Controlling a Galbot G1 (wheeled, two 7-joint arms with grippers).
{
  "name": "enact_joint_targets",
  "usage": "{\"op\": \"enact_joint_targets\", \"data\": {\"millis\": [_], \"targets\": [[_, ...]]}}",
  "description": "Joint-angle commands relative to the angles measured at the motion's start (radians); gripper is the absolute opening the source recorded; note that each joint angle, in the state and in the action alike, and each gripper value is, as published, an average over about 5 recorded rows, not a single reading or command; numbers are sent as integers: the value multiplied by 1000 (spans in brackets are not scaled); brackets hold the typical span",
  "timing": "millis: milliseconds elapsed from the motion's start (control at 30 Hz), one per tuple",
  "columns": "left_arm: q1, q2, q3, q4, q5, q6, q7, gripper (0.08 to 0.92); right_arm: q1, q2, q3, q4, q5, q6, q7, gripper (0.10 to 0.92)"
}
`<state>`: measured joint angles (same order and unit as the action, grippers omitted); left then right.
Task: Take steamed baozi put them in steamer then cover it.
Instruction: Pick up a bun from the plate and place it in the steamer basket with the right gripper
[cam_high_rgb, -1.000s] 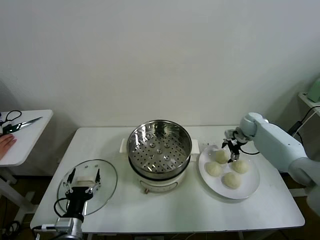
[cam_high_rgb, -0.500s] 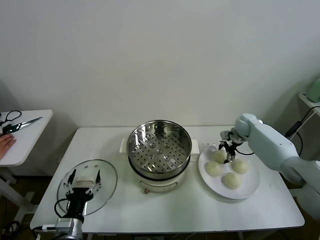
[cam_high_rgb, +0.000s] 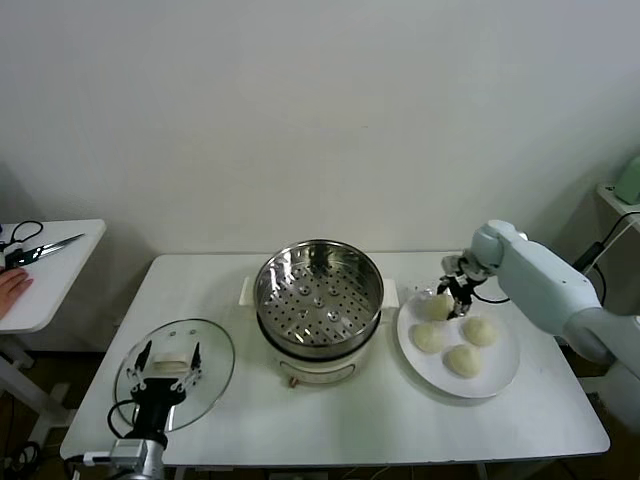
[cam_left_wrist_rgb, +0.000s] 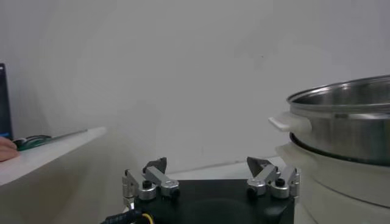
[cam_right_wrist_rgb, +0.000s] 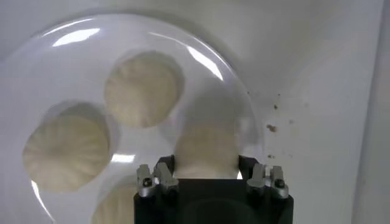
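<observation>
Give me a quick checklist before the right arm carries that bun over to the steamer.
1. Right gripper fingers closed on a baozi: ok.
2. Bun lifted clear of the plate: cannot tell.
3. Steamer uncovered, floor bare: ok.
4. Cover lying on the table, off the path: ok.
5. Left gripper open, parked over the cover: ok.
6. Other three buns on the plate: ok.

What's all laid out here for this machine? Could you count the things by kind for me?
Baozi: 4, one in the right gripper, three lying on the plate
Plate: 1
Steamer: 1
Glass cover: 1
Scissors on the side table: 1
Total: 8
</observation>
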<state>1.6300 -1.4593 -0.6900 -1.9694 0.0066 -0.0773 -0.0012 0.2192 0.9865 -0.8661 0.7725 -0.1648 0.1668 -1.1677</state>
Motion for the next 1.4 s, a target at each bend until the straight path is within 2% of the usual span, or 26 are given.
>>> {"op": "enact_joint_targets", "data": {"millis": [33, 467, 700, 1000, 1167, 1400], "targets": [[4, 2, 0, -7, 1, 4, 0, 823, 222, -24, -197, 99, 106, 60, -9, 685], [17, 3, 10, -10, 5, 12, 0, 823, 532, 183, -355, 252, 81, 358, -48, 687], [25, 0, 15, -14, 1, 12, 1, 823, 436, 305, -276, 368, -146, 454, -13, 687], [26, 6, 17, -14, -5, 12, 2, 823, 251, 379, -195, 398, -480, 562, 52, 687], [23, 10, 20, -14, -6, 14, 2, 823, 182, 381, -188, 385, -558, 578, 69, 687], [24, 11, 20, -9, -16, 15, 13, 823, 108, 391, -178, 330, -595, 578, 80, 693]]}}
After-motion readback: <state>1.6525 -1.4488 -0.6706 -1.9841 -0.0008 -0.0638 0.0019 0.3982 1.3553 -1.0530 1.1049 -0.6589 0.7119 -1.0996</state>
